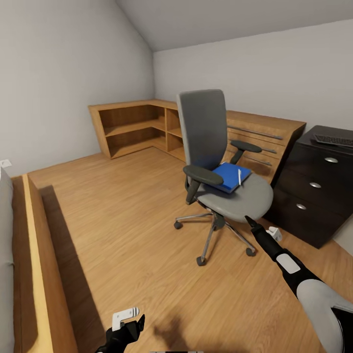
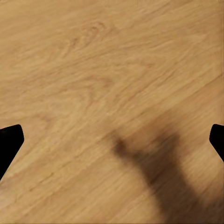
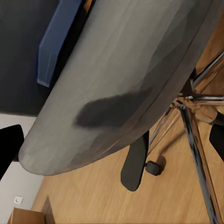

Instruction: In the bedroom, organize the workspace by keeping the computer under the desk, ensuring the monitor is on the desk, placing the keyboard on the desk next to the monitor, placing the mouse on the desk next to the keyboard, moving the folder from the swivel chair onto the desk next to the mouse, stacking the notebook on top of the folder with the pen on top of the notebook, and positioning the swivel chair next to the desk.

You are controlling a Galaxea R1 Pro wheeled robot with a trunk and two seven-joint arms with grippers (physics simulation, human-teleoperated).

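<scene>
I'm looking at the swivel chair (image 1: 215, 162) just right of centre in my head view: grey upholstered back and seat, black armrests, chrome star base on casters, standing on the wooden floor (image 1: 132, 230). On its seat lies the folder (image 1: 229, 177), bright blue and flat, tucked between the armrests toward the backrest. A thin white pen (image 1: 239, 177) lies on top of the folder, close to its right edge. I can't make out a notebook under it from here.

Over at three o'clock is the surface (image 1: 314, 191), black, with three drawers and round silver knobs. At its top edge, around two o'clock, I see the keyboard (image 1: 333, 140), slim and dark with black keys, cut off by the frame. Behind the chair, from ten to one o'clock, runs a light wooden shelf unit (image 1: 142, 128) along the wall.

My right hand (image 1: 252, 223) reaches out at about four o'clock, tip just in front of the seat's front edge, not touching it. In the right wrist view the seat's grey front edge looms close, the blue folder (image 3: 58, 37) edge peeks beyond it, and the chrome legs (image 3: 196, 126) spread below; the fingertips sit at opposite edges, so that hand is spread wide and carrying nothing.

My left hand (image 1: 128, 327) hangs low at six o'clock over bare floor (image 2: 112, 84); its fingers also sit wide apart, nothing between them.
</scene>
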